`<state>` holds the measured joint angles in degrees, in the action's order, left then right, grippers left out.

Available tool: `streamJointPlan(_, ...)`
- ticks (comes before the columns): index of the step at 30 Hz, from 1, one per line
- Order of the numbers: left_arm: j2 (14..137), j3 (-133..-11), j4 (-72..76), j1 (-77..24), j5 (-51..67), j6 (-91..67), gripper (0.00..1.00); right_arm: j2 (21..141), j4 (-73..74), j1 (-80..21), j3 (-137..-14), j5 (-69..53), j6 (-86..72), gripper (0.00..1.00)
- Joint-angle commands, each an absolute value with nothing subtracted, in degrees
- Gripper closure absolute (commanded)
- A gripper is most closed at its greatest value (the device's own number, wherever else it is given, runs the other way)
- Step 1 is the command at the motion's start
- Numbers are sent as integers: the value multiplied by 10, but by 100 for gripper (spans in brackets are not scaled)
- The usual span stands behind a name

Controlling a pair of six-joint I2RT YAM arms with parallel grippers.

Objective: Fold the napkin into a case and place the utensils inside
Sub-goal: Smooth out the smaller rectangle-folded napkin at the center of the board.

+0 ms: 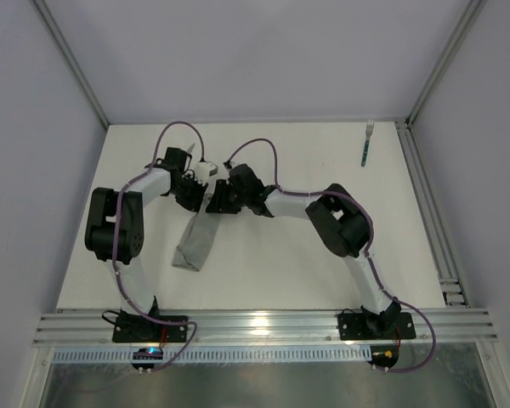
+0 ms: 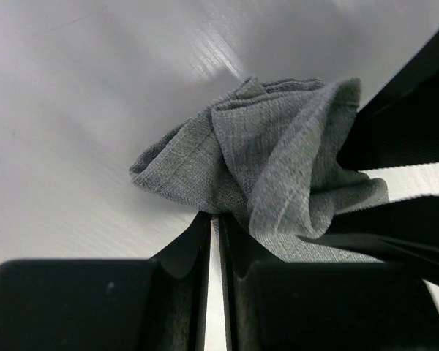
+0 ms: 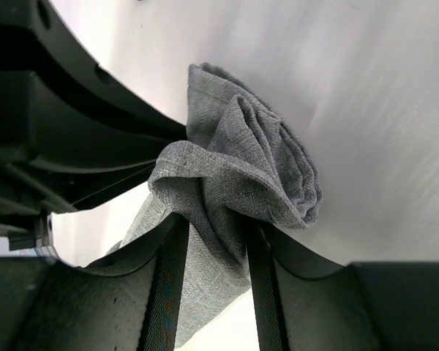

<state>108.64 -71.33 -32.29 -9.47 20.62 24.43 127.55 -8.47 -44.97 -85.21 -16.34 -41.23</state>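
The grey napkin (image 1: 195,242) is bunched and folded into a narrow strip, with its top end held up between both grippers and its lower end resting on the table. My left gripper (image 1: 195,184) is shut on a bunched edge of the napkin (image 2: 271,161), with its fingertips (image 2: 216,219) almost touching. My right gripper (image 1: 222,197) faces it and is part open around a thicker wad of the same napkin (image 3: 234,175), between its jaws (image 3: 214,227). The fork (image 1: 367,143), with a teal handle, lies at the far right of the table. The knife is partly hidden by my left gripper.
The white table (image 1: 306,255) is walled by a grey enclosure with metal rails along the right edge (image 1: 433,221) and the front edge (image 1: 263,327). The two wrists are close together at the table's middle left.
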Motion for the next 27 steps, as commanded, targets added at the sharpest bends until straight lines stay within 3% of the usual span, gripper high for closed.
streamJointPlan(1,1059,-699,-310,-102,251,240,92,1280,-67,-452,-880,-134,-415,59)
streamJointPlan(8,1049,-686,-308,-92,288,241,81,1296,-51,-452,-885,-95,-428,59)
streamJointPlan(18,1012,-708,-349,-41,351,252,49,1293,-34,-452,-886,-81,-418,60)
streamJointPlan(23,1015,-708,-363,-47,367,257,42,1296,-38,-452,-891,-87,-426,60)
streamJointPlan(27,1044,-701,-356,-69,303,257,41,1297,-36,-452,-902,-93,-425,60)
